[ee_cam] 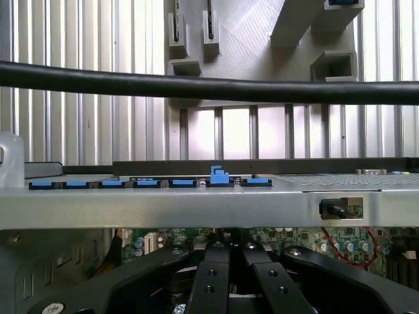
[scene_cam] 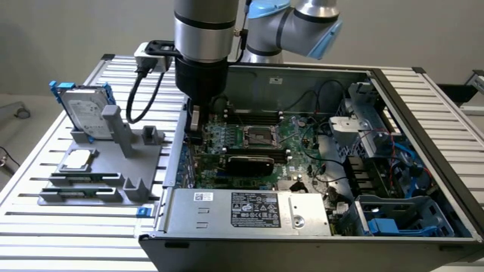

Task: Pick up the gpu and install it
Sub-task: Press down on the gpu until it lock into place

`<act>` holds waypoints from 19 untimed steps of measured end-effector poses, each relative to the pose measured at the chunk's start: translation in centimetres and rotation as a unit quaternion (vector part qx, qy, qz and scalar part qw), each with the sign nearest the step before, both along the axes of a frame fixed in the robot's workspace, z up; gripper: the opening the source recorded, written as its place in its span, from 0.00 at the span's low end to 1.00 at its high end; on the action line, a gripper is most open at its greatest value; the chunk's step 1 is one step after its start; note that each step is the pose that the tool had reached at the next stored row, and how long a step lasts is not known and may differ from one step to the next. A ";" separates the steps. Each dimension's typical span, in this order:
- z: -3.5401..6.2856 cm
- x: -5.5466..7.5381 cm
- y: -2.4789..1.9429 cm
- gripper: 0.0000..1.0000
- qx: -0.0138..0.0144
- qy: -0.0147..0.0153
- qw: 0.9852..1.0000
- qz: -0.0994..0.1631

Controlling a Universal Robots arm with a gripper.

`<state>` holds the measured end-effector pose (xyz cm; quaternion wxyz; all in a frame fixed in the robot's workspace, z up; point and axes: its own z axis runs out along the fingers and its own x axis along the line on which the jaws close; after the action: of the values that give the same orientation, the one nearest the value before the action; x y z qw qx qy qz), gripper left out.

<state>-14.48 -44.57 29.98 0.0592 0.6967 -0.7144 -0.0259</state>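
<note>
Where the exterior view is concerned, the gpu (scene_cam: pixel 250 164) is seen seated on the motherboard (scene_cam: pixel 261 144), just beside and below the gripper (scene_cam: pixel 194 134), which is lowered vertically inside the case (scene_cam: pixel 423 141). In the wrist view, the fingers (ee_cam: pixel 226 275) are pressed together, nothing held.

surface (scene_cam: pixel 76 226): ribbed metal slats, pale, satin sheen
case (scene_cam: pixel 423 113): grey sheet metal, dull, smooth
power supply (scene_cam: pixel 250 211): bare brushed metal, with a black paper label
gpu (scene_cam: pixel 250 164): glossy black plastic shroud
motherboard (scene_cam: pixel 295 136): green circuit board, slight gloss
holder (scene_cam: pixel 124 153): matt grey plastic
hard drive (scene_cam: pixel 81 105): shiny silver metal, blue plastic rails
gripper (ee_cam: pixel 229 258): black matt fingers with small metal screws
cable (ee_cam: pixel 209 87): smooth black rubber
</note>
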 end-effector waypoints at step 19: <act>0.33 0.4 0.06 0.11 -0.002 0.000 1.000 0.000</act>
<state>-14.08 -44.51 30.32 0.0606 0.6965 -0.7146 -0.0244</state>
